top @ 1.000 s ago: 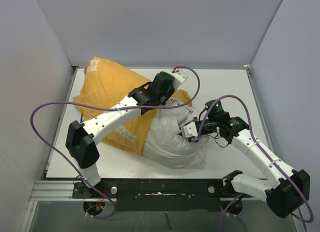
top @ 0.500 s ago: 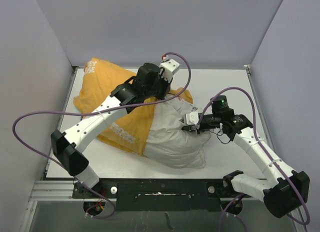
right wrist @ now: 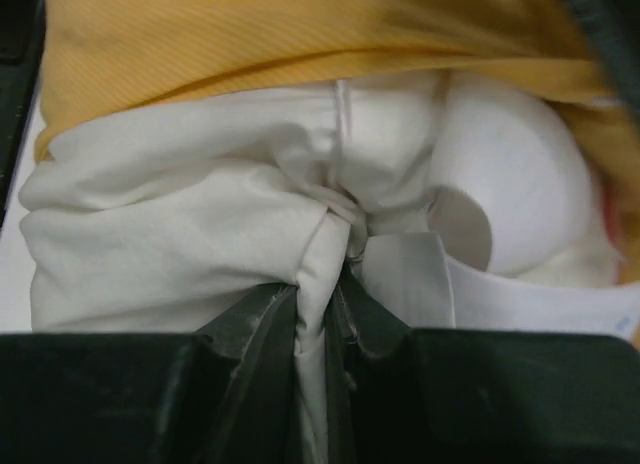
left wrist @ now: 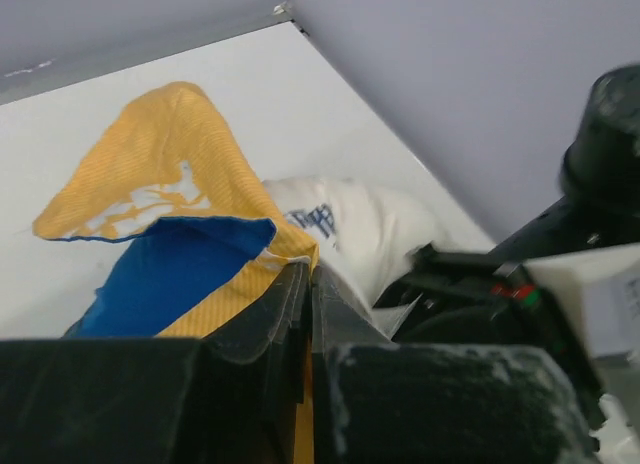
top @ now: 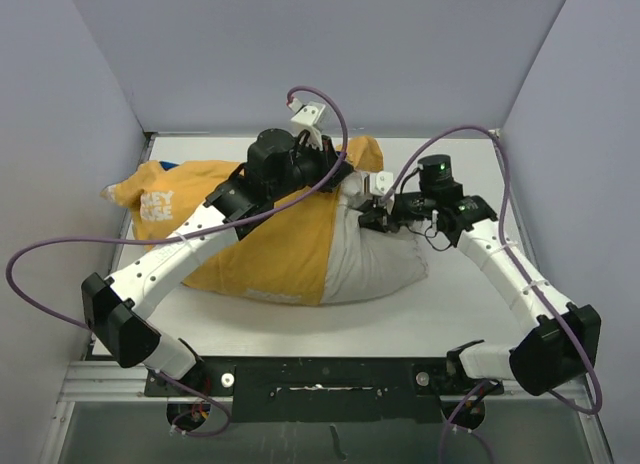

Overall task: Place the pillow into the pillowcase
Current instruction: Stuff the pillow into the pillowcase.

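On a white table [top: 450, 314] boxed by pale grey walls [top: 330, 54], we see the pillow [top: 385, 264] half inside the yellow pillowcase [top: 270, 244], whose white lettering [top: 158, 206] perhaps ends "EY". The left gripper [left wrist: 309, 276] is clamped on the pillowcase hem, and the right gripper [right wrist: 322, 284] pinches pillow fabric.

Open tabletop [top: 300, 329] runs along the lower part of the top view, in front of the pillowcase [top: 265, 249] and pillow [top: 385, 264]. It widens at lower right into a pocket hemmed by the right arm [top: 505, 269]. The middle is blocked by the stuffed bundle, with the left arm [top: 190, 244] slanting over it from lower left. At upper centre the left pincer [top: 338, 174] and right pincer [top: 372, 212] crowd together. Purple cables [top: 465, 134] arch overhead there, and the back wall [top: 320, 54] stands close behind.
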### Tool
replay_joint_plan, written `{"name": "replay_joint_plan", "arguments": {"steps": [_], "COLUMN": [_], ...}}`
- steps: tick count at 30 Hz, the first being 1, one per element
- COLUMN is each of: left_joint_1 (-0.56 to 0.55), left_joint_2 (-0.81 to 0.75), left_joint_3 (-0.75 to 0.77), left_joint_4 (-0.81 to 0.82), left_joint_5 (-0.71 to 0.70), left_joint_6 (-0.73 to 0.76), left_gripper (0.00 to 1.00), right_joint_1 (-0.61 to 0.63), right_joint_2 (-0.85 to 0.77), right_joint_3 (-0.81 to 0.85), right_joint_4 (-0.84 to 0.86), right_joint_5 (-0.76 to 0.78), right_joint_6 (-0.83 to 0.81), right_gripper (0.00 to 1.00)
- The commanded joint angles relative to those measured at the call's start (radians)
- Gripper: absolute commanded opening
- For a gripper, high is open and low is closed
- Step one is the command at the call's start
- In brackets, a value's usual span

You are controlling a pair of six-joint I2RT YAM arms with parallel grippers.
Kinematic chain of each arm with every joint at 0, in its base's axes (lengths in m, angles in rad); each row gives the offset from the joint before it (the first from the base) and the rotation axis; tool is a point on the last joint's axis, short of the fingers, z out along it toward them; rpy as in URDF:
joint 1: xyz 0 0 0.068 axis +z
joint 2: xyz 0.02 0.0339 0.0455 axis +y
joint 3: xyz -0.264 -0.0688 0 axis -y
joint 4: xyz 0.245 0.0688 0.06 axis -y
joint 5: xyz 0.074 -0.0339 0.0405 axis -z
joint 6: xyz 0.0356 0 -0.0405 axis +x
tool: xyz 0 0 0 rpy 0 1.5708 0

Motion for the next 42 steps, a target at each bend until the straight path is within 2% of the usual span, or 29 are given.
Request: {"name": "replay_joint_plan", "arguments": {"steps": [1, 3, 6, 8, 11, 14, 16, 19, 21, 23, 25, 27, 28, 29, 30, 31, 32, 34, 36, 39, 40, 41, 42], "left_joint_1": [-0.036, -0.026, 0.014, 0.034, 0.051, 0.057, 0.057, 0.057, 0.057, 0.055, 0.046, 0.016, -0.01, -0.039, -0.068, -0.096, -0.124, -0.166, -0.199, -0.241, -0.257, -0.27, -0.278], "left_joint_2": [-0.101, -0.107, -0.105, -0.106, -0.118, -0.132, -0.144, -0.159, -0.167, -0.17, -0.16, -0.134, -0.115, -0.091, -0.067, -0.045, -0.027, -0.006, -0.001, -0.004, -0.004, -0.003, -0.001], "left_joint_3": [-0.099, -0.189, -0.334, -0.397, -0.441, -0.44, -0.43, -0.412, -0.395, -0.373, -0.348, -0.301, -0.268, -0.232, -0.191, -0.155, -0.121, -0.07, -0.045, -0.043, -0.051, -0.058, -0.063], "left_joint_4": [0.476, 0.537, 0.647, 0.691, 0.715, 0.705, 0.695, 0.681, 0.664, 0.655, 0.658, 0.669, 0.669, 0.666, 0.664, 0.663, 0.663, 0.676, 0.709, 0.79, 0.824, 0.855, 0.874], "left_joint_5": [0.143, 0.11, 0.109, 0.1, 0.09, 0.088, 0.089, 0.099, 0.106, 0.116, 0.132, 0.158, 0.167, 0.173, 0.175, 0.176, 0.175, 0.161, 0.136, 0.081, 0.056, 0.04, 0.028], "left_joint_6": [-0.234, -0.272, -0.364, -0.389, -0.395, -0.375, -0.36, -0.345, -0.331, -0.33, -0.337, -0.343, -0.342, -0.341, -0.341, -0.341, -0.342, -0.344, -0.351, -0.373, -0.39, -0.402, -0.409], "left_gripper": [0.0, 0.0, 0.0, 0.0, 0.0, 0.0, 0.0, 0.0, 0.0, 0.0, 0.0, 0.0, 0.0, 0.0, 0.0, 0.0, 0.0, 0.0, 0.0, 0.0, 0.0, 0.0, 0.0], "right_joint_1": [0.08, 0.059, -0.013, -0.077, -0.21, -0.329, -0.377, -0.393, -0.391, -0.363, -0.264, -0.122, -0.068, -0.023, 0.005, 0.016, 0.018, -0.004, -0.034, -0.062, -0.062, -0.053, -0.039], "right_joint_2": [0.005, -0.004, -0.012, -0.026, -0.051, -0.062, -0.069, -0.076, -0.059, -0.029, -0.014, -0.019, -0.025, -0.03, -0.03, -0.022, -0.007, 0.038, 0.072, 0.077, 0.068, 0.051, 0.033], "right_joint_3": [-0.245, -0.317, -0.291, -0.194, 0.009, 0.158, 0.197, 0.131, 0.061, -0.004, -0.09, -0.171, -0.202, -0.216, -0.208, -0.157, -0.1, 0.037, 0.092, 0.012, -0.056, -0.121, -0.176], "right_joint_4": [0.319, 0.276, 0.058, -0.174, -0.587, -0.848, -0.867, -0.682, -0.586, -0.546, -0.44, -0.222, -0.11, 0.019, 0.131, 0.218, 0.296, 0.426, 0.663, 1.133, 1.24, 1.272, 1.222], "right_joint_5": [-0.134, -0.103, -0.123, -0.15, -0.254, -0.283, -0.259, -0.157, -0.11, -0.106, -0.09, -0.05, -0.044, -0.047, -0.051, -0.074, -0.102, -0.162, -0.213, -0.191, -0.161, -0.127, -0.099], "right_joint_6": [0.123, 0.064, -0.089, -0.245, -0.555, -0.772, -0.763, -0.589, -0.541, -0.55, -0.466, -0.29, -0.17, -0.059, 0.062, 0.156, 0.269, 0.498, 0.851, 1.294, 1.368, 1.368, 1.3], "right_gripper": [0.11, 0.18, 0.31, 0.44, 0.7, 0.9, 0.98, 0.98, 0.98, 0.98, 0.99, 0.84, 0.7, 0.43, 0.24, 0.12, 0.04, 0.0, 0.0, 0.0, 0.0, 0.0, 0.0]}}
